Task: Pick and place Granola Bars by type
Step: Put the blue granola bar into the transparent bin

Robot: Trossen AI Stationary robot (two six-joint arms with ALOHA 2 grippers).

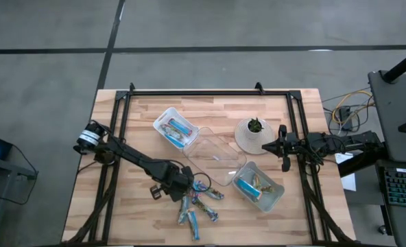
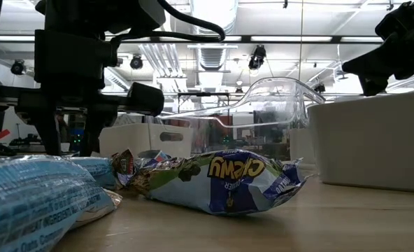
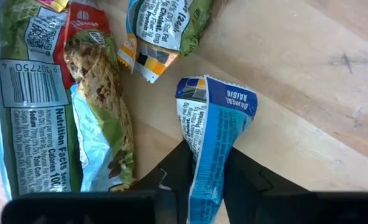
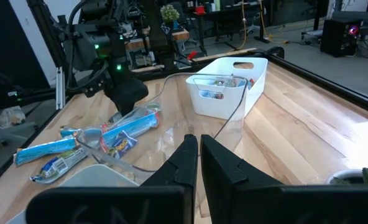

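Observation:
Several foil-wrapped granola bars (image 1: 197, 202) lie in a loose pile on the wooden table near its front edge. My left gripper (image 1: 177, 184) points down over the pile's left side and is shut on a blue bar (image 3: 212, 130). Beside that bar lie a green-wrapped bar (image 3: 97, 112) and another bar (image 3: 165, 31). In the low view a "Chewy" bar (image 2: 228, 182) lies flat on the wood. My right gripper (image 4: 198, 158) hangs shut at the table's right side, touching nothing. My left gripper pinches the blue bar between its two fingers (image 3: 171, 183), across the bar's width at a narrowed part (image 3: 207, 168) back from its sealed end (image 3: 218, 93). The fingers come from above, pointing down. The wrapper is squeezed narrow where the fingers meet it, and the sealed end fans out beyond them.
A white bin (image 1: 174, 128) with bars stands at the far left. A clear plastic tray (image 1: 213, 156) sits mid-table, and a second white bin (image 1: 258, 186) with bars is to its right. A small potted plant (image 1: 253, 134) stands near my right arm.

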